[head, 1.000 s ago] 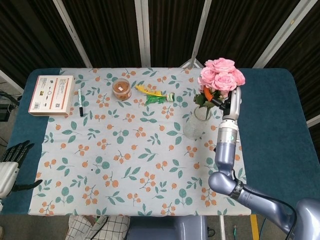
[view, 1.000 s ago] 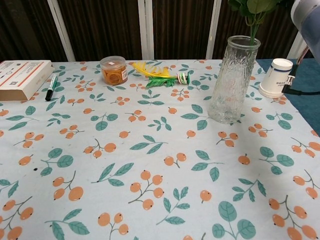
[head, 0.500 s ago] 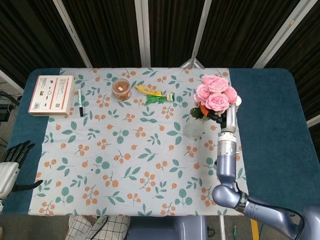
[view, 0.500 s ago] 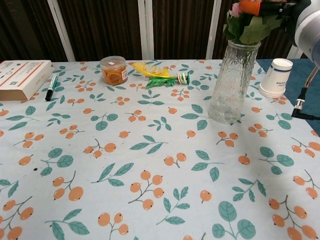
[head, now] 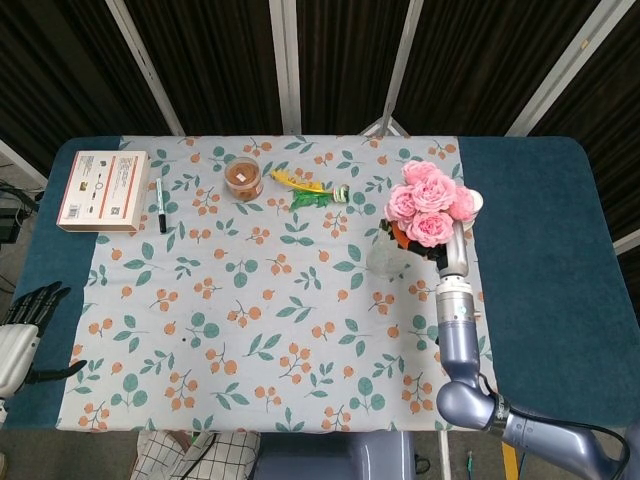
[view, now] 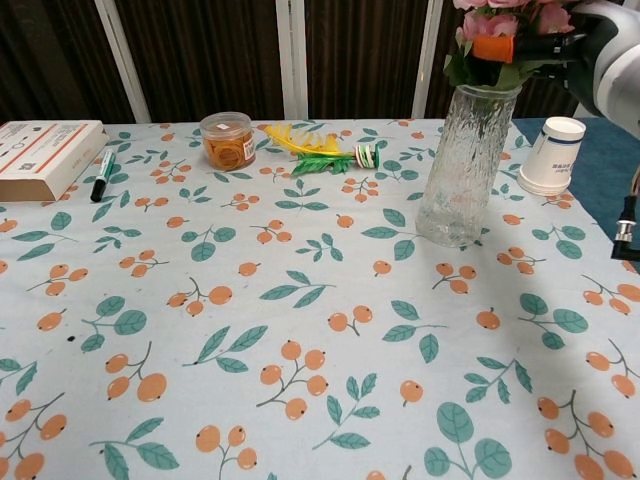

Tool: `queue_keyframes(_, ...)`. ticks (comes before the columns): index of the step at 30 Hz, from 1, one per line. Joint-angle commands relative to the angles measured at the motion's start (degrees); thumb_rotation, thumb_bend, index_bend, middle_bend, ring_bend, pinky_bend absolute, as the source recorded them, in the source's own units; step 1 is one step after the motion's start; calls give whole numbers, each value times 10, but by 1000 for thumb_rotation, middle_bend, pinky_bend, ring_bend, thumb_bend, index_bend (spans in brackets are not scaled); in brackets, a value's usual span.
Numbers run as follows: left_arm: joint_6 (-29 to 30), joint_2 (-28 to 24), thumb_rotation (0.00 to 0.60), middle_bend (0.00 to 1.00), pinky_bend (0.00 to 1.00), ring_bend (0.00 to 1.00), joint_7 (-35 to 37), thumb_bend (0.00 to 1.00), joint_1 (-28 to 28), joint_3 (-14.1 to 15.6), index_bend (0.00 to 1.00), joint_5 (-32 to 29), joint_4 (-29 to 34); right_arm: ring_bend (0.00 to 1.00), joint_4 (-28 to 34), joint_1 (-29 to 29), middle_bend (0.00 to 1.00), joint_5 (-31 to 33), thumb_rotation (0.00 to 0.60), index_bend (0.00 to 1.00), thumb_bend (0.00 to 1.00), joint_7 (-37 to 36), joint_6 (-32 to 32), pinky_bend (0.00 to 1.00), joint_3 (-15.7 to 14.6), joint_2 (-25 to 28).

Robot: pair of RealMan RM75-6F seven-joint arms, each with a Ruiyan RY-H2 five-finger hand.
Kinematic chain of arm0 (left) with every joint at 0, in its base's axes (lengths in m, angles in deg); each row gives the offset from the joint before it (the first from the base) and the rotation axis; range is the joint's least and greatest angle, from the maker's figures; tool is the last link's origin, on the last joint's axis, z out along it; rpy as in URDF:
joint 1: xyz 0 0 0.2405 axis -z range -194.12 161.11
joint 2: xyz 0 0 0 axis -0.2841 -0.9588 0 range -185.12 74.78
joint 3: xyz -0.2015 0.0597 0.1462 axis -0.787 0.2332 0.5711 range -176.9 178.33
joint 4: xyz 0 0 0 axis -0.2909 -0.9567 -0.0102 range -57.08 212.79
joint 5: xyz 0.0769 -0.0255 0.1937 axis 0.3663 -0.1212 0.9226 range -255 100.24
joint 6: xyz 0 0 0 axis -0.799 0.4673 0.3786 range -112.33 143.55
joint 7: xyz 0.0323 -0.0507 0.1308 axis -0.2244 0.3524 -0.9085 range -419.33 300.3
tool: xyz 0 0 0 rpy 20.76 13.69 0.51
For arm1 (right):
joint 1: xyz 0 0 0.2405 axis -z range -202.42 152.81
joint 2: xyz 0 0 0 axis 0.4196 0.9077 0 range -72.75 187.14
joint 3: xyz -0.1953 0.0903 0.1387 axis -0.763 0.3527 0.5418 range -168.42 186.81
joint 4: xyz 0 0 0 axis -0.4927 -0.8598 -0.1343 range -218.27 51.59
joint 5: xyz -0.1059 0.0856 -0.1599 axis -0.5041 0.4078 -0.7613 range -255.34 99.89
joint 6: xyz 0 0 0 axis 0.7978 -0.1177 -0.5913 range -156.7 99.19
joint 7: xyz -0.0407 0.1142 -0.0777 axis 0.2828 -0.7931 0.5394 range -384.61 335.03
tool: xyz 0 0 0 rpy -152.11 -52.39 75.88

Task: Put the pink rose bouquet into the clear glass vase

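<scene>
roses (head: 430, 204) now lower, stems entering vase (view: 465, 165) | right hand (view: 572, 40) fingers clamped on them | left hand (head: 22, 322) idle, fingers apart | release remains

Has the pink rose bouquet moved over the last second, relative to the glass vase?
Yes. The pink rose bouquet has come down toward the clear glass vase: its leaves now sit at the rim, where earlier only stems reached it.
</scene>
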Motion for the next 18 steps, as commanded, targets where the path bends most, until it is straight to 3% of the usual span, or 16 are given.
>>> queue_keyframes(1, 0, 0, 600, 0, 0, 0, 0, 0, 0, 0, 0, 0, 1, 0, 23, 14, 0, -8, 600, 0, 306, 6, 0, 0, -10, 17)
queue_keyframes(12, 5, 1, 600, 0, 0, 0, -1, 0, -2, 0, 0, 2, 3, 0, 109, 77, 0, -68, 600, 0, 306, 18, 12, 0, -57, 100)
queue_keyframes(18, 8, 2, 600, 0, 0, 0, -4, 0, -3, 0, 0, 4, 4, 0, 153, 123, 0, -114, 600, 0, 305, 39, 2, 0, -115, 171)
